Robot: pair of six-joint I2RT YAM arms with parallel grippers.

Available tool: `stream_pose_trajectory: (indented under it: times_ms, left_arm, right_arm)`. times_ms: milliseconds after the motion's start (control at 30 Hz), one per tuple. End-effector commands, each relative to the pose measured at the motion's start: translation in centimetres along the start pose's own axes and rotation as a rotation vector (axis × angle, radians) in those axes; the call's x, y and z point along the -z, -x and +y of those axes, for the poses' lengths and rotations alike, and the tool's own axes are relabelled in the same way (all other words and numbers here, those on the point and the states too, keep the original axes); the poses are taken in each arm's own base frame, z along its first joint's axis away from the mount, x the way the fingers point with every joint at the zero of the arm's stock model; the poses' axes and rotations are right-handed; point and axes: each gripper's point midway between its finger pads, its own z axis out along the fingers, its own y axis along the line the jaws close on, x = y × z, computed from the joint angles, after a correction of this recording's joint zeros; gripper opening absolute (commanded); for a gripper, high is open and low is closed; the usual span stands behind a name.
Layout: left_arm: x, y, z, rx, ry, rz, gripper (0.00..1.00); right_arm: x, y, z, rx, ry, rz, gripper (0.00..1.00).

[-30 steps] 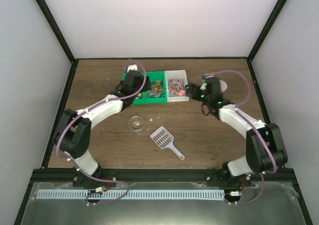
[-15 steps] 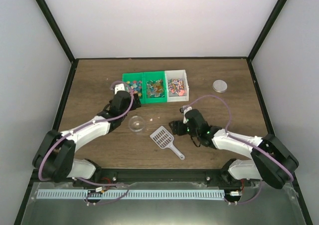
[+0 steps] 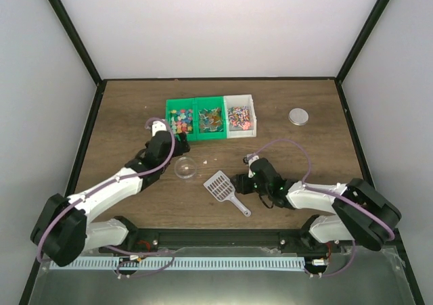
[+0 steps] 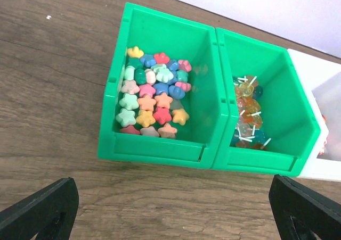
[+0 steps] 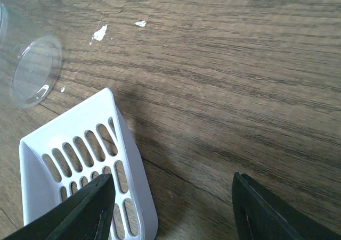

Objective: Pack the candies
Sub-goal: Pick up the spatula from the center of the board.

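Observation:
Star-shaped candies (image 4: pixel 153 97) in pink, orange, blue and green fill the left green bin (image 3: pixel 180 121). Orange and blue stick candies (image 4: pixel 246 115) lie in the middle green bin (image 3: pixel 212 119). A white bin (image 3: pixel 239 117) holds small mixed sweets. The white slotted scoop (image 3: pixel 220 185) lies flat on the table. My left gripper (image 3: pixel 168 135) is open and empty, just in front of the left green bin; the wrist view shows its gripper (image 4: pixel 170 218) over bare wood. My right gripper (image 3: pixel 242 182) is open, low at the scoop's right side; the scoop (image 5: pixel 80 160) is by its left finger.
A clear plastic cup (image 3: pixel 185 168) stands upright between the arms, also in the right wrist view (image 5: pixel 29 69). A round grey lid (image 3: pixel 298 116) sits at the far right. Small white crumbs (image 5: pixel 99 33) lie near the cup. Walls enclose the table on three sides.
My left gripper has drawn back from over the green bins to just in front of them. My right gripper has swung from beside the white bin down to the scoop.

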Motion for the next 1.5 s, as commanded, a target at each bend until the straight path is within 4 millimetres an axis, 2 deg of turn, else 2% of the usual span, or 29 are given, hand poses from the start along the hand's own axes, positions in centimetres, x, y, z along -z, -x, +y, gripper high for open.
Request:
stream_pose_trajectory:
  times_ms: [0, 200, 367, 700, 933, 1033, 1100, 1267, 1333, 1467]
  left_arm:
    - [1.2, -0.2, 1.2, 0.002, 0.034, -0.005, 1.0]
    - [3.4, 0.3, 1.4, 0.02, 0.011, -0.023, 1.0]
    - [4.6, 0.5, 1.7, 0.041, -0.005, -0.038, 1.0]
    - [4.5, -0.1, 2.0, 0.025, -0.001, -0.018, 1.0]
    - [4.4, -0.6, 2.2, 0.009, 0.001, -0.007, 1.0]
    - [4.3, -0.7, 1.9, 0.008, -0.017, -0.004, 1.0]
    - [4.1, -0.9, 0.2, -0.004, -0.106, 0.007, 1.0]
    - [3.8, -3.3, -6.7, -0.084, -0.462, 0.123, 1.0]
    - [4.0, -4.7, -10.4, -0.103, -0.649, 0.216, 1.0]
    - [3.7, -3.5, -13.0, -0.125, -0.713, 0.246, 1.0]
  right_arm:
    - [-0.4, 1.0, 1.6, 0.012, 0.062, -0.029, 0.61]
    - [-0.9, 1.2, 2.6, 0.043, 0.07, -0.015, 0.52]
    - [-1.7, 1.2, 2.4, 0.06, 0.036, 0.007, 0.44]
    - [-2.8, 1.2, 1.2, 0.075, -0.04, 0.022, 0.24]
    - [-3.0, 1.6, 1.6, 0.071, -0.031, 0.015, 0.02]
    - [-2.6, 2.3, 1.7, 0.067, -0.035, -0.006, 0.01]
    - [-2.0, 3.1, 1.9, 0.068, -0.037, -0.035, 0.01]
    - [0.4, 5.7, 3.0, 0.077, -0.019, -0.124, 0.01]
    - [2.0, 6.7, 4.3, 0.093, 0.042, -0.169, 0.01]
    - [4.4, 7.6, 5.1, 0.126, 0.086, -0.237, 0.01]
